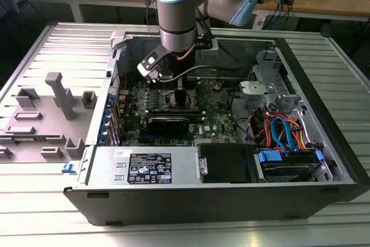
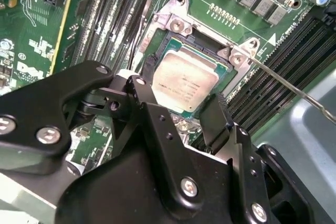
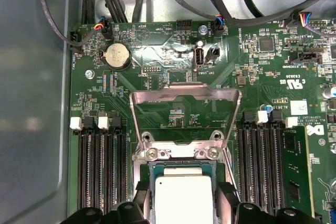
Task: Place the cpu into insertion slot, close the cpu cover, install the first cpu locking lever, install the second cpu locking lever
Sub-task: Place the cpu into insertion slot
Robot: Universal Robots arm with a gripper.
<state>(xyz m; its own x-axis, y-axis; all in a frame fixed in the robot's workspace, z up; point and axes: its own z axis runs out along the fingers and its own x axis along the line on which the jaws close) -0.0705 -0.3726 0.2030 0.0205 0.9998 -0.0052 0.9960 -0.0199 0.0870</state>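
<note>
The cpu (image 2: 184,83), a small silver-topped square, lies in the insertion slot (image 2: 167,41), whose dark rim shows around it. My gripper (image 2: 181,104) reaches straight down over it, and its black fingers (image 2: 143,94) stand open beside two opposite edges of the chip. In the first wrist view the cpu (image 3: 184,198) sits between the fingers (image 3: 226,198) in the same way. The cpu cover (image 3: 185,94), a silvery frame with a big window, stands raised on its hinge beyond the slot. A thin metal locking lever (image 2: 286,86) sticks out loose from one corner. In the exterior view my gripper (image 1: 178,93) is deep inside the computer case.
Long black memory slots (image 3: 100,166) flank the socket on both sides. The open case (image 1: 324,143) has tall walls, a power supply (image 1: 147,166) at the front, and a drive bay with blue and orange cables (image 1: 283,134). A grey fixture tray (image 1: 46,114) lies at the exterior view's left.
</note>
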